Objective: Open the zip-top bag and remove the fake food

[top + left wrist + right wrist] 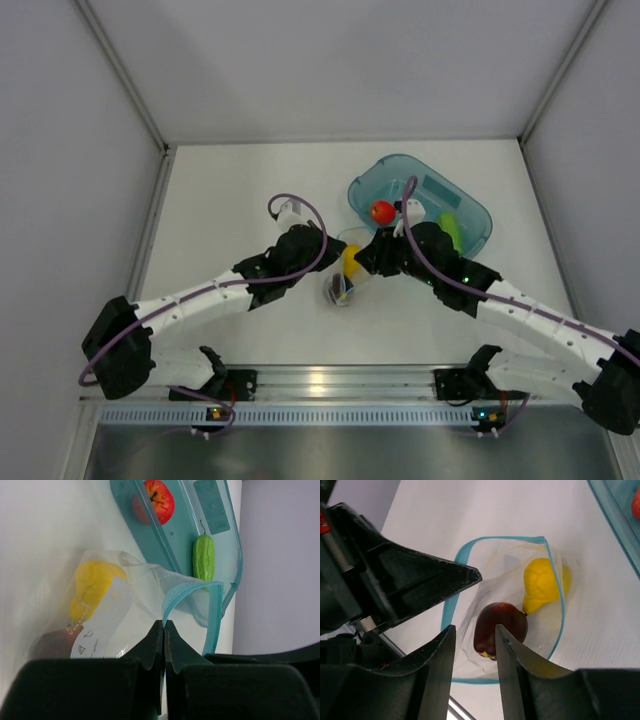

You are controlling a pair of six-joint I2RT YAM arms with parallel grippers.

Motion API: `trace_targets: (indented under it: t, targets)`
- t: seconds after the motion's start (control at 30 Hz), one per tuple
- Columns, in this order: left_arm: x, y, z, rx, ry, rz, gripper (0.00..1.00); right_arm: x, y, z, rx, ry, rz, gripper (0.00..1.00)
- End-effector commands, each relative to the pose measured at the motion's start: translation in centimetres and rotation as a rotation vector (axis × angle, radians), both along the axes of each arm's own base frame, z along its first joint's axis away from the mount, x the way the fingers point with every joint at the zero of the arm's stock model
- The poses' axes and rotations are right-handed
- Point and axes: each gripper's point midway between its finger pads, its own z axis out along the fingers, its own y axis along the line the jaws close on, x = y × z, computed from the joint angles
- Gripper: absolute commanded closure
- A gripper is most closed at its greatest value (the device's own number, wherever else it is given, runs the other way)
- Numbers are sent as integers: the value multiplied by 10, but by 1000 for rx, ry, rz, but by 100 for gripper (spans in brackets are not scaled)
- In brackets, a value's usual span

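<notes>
Clear bag (510, 565) is held up over the table (520, 510), yellow piece (542, 582) and maroon piece (487, 625) inside. Left claw (164, 625) clamps its blue rim (172, 597); right claw (474, 632) hangs half-open over the maroon piece.

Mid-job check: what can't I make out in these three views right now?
- Right wrist: whether the right gripper touches the maroon piece; one finger overlaps it.
- Left wrist: most of the maroon piece, behind the zip-top bag's crinkled plastic and the left gripper.
- Right wrist: the red piece, cut by the edge.
- Top external: the bag's mouth and both fingertip pairs, covered by the grippers' own housings.
</notes>
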Motion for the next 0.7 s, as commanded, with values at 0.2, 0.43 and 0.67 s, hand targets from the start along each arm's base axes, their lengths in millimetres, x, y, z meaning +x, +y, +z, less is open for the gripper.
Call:
trace_targets:
  t: [0.2,0.43,0.67]
  targets:
    - [-4,-19,31,-195,-21,57,100,45,12,-28,-13,27,-229,65]
    - [-15,-24,32,-281,-14,79,100,62,25,-51,-51,76,-306,72]
    - [-21,-17,36,-306,-32,92,100,73,3,-104,-280,106,-386,73]
